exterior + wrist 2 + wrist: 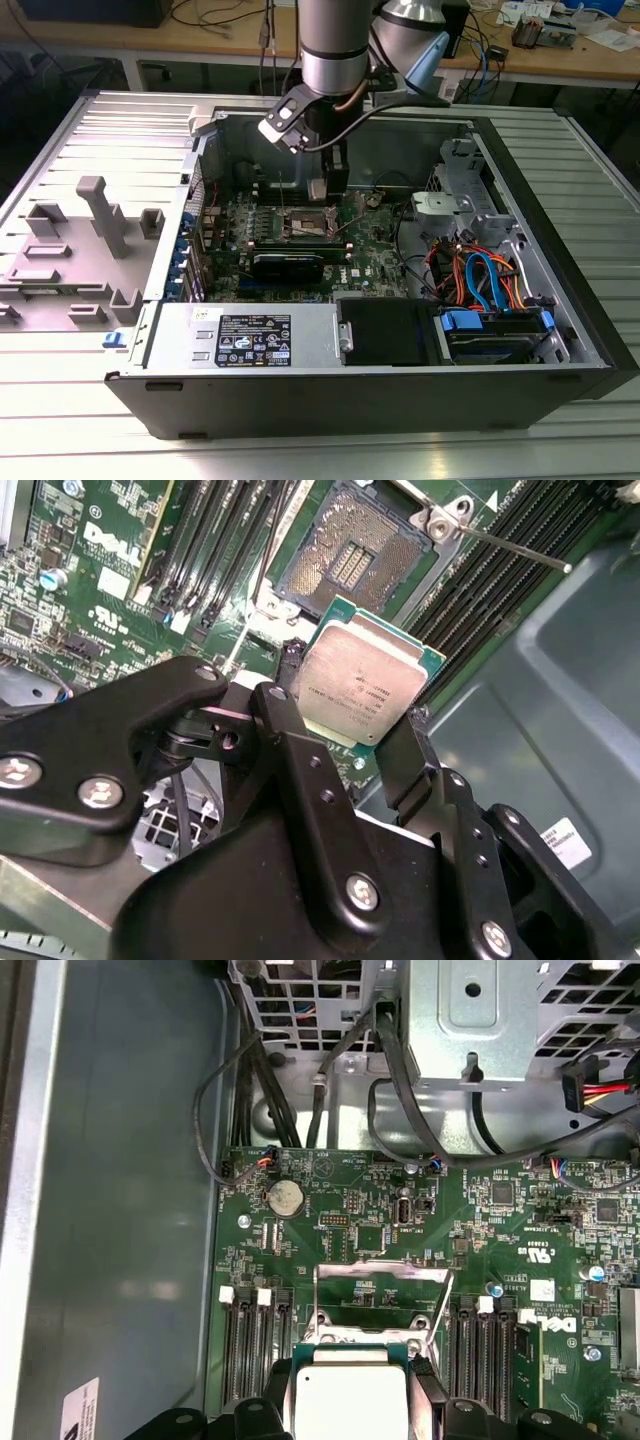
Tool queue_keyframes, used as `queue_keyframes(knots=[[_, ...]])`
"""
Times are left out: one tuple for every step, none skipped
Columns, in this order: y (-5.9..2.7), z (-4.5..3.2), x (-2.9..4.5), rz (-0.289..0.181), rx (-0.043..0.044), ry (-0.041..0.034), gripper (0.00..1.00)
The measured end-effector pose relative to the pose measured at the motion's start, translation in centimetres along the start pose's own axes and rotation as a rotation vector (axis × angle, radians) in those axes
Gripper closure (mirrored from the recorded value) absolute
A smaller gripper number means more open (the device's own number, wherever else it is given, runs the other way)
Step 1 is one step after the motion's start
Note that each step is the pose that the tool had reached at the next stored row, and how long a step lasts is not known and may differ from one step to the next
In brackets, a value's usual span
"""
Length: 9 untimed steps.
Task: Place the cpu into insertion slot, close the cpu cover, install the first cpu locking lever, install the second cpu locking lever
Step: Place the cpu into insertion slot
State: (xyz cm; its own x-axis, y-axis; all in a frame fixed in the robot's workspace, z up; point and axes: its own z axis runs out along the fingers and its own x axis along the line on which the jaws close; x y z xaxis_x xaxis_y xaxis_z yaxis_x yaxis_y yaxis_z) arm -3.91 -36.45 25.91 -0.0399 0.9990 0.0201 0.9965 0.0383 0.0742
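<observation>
The end effector (352,705) is clamped on the cpu (368,670) by two opposite edges, near the insertion slot (350,555). Judged light, stiff, fragile: hold edges only.

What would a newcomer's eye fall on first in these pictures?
The chip, held by the black gripper, hangs over the green board in the second wrist view. Just beyond it there lies the open socket, its pins bare. In the exterior view the silver arm reaches down into the open computer case.
</observation>
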Motion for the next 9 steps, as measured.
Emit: queue_keyframes(knots=[[-0.01, 0.18, 0.0, 0.009, -0.0002, -0.0007, 0.46], [-0.03, 0.28, 0.0, 0.019, -0.0004, -0.0015, 0.46], [-0.07, 0.37, 0.0, 0.025, -0.0004, -0.002, 0.46], [-0.1, 0.41, 0.0, 0.025, -0.0005, -0.002, 0.46], [-0.2, 0.47, 0.0, 0.025, -0.0005, -0.0025, 0.46], [-0.35, 0.55, 0.0, 0.025, -0.0004, -0.0031, 0.46], [-0.66, 0.68, 0.01, 0.023, -0.0005, -0.0035, 0.46], [-0.95, 0.83, 0.02, 0.022, -0.0006, -0.0035, 0.46], [-1.0, 0.9, 0.01, 0.022, -0.0005, -0.0035, 0.46]])
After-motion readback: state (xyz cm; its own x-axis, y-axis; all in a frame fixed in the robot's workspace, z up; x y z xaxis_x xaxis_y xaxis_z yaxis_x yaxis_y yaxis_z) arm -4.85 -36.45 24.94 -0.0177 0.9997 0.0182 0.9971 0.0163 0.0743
